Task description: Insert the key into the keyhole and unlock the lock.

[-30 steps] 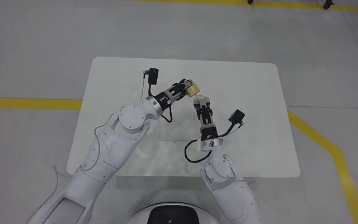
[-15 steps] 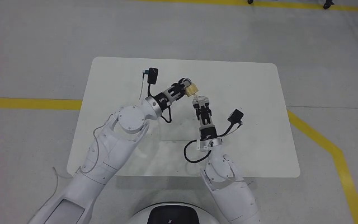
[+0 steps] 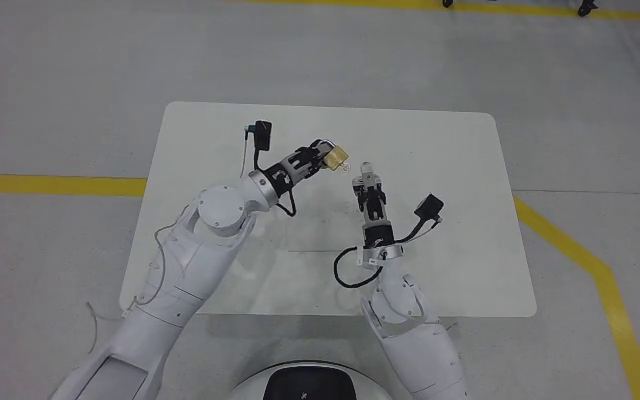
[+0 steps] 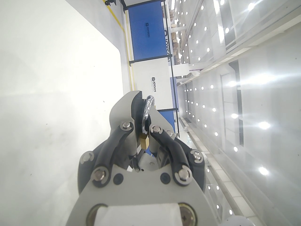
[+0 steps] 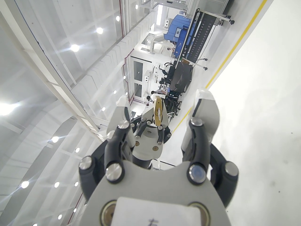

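Right pincer (image 3: 366, 170) spread, drawn back from lock (image 3: 338, 155), left pincer (image 3: 326, 151) pinching it

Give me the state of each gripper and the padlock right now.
left gripper: shut on the padlock.
right gripper: open, nothing between its fingers, apart from the padlock.
padlock: clamped in the left gripper; whether it is locked or unlocked cannot be told.
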